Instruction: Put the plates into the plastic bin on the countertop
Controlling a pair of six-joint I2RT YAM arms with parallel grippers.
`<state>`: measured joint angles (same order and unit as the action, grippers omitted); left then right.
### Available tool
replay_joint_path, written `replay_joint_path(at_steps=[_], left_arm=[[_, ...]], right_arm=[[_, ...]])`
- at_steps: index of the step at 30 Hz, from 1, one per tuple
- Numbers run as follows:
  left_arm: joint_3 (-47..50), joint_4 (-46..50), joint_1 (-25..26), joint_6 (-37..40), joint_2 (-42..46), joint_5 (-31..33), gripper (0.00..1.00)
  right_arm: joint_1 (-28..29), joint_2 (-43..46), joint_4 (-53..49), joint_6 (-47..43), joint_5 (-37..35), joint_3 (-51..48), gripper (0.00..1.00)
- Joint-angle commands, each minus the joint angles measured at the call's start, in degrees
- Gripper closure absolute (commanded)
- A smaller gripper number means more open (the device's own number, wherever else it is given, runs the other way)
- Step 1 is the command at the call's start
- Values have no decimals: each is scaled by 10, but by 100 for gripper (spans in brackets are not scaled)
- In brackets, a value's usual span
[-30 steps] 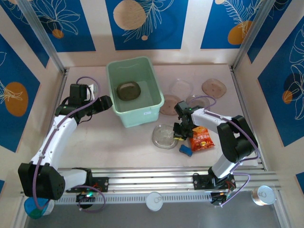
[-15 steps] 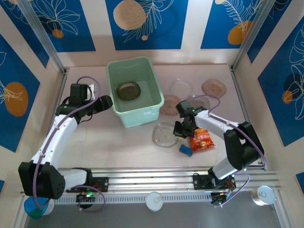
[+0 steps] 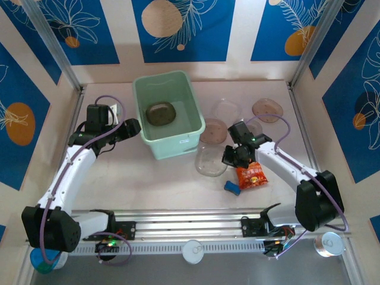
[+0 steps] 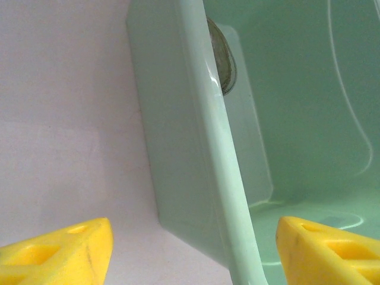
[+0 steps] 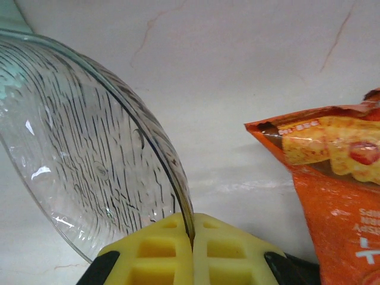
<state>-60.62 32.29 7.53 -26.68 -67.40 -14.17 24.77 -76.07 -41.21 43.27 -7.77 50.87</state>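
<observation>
Top external: we see the right gripper (image 3: 227, 158) clenched on the right edge of a clear plate (image 3: 210, 161). That plate is just in front of the front-right corner of the plastic bin (image 3: 176, 144), over the countertop (image 3: 148, 178). It looks tilted, and we can't tell if it is lifted clear.

One smoky-brown plate (image 3: 161, 113) lies flat on the bin floor. Loose plates sit right of the bin:
- a brown plate (image 3: 211, 132) just beside the bin wall
- a clear one (image 3: 227, 108) behind it
- another brown one (image 3: 267, 109) far right
- one more clear plate (image 3: 256, 127) partly under the right arm

An orange snack packet (image 3: 251, 176) and a small blue object (image 3: 232, 187) lie near the right gripper.

The left gripper (image 3: 132, 126) is at the bin's left wall.

Left wrist: the left gripper (image 4: 195, 233) is released. Its yellow fingers (image 4: 59, 249) stand wide apart on either side of the bin's wall (image 4: 190, 178), with a gap on both sides. The brown plate (image 4: 225, 65) shows inside.

Right wrist: the right gripper (image 5: 192, 238) has its yellow pads (image 5: 154, 255) pressed together on the rim of the clear plate (image 5: 89, 160). The plate is ribbed and angled up off the countertop (image 5: 237, 59). The snack packet (image 5: 332, 172) is close on the right and not touching the plate.
</observation>
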Motion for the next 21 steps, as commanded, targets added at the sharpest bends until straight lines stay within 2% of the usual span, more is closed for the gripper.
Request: replay_joint_path(at_steps=[1,11,15,21], left_arm=[[2,-9,7,-5,15,-12,27],[-4,-13,7,1,14,-20,27],[-11,-21,7,1,4,-30,27],[-22,-25,7,0,-1,-37,27]], right_arm=[[-8,25,-28,11,-5,14,100],[-46,82,-56,48,-22,51,100],[-68,81,-54,59,-8,76,100],[-89,62,-90,72,-23,123,100]])
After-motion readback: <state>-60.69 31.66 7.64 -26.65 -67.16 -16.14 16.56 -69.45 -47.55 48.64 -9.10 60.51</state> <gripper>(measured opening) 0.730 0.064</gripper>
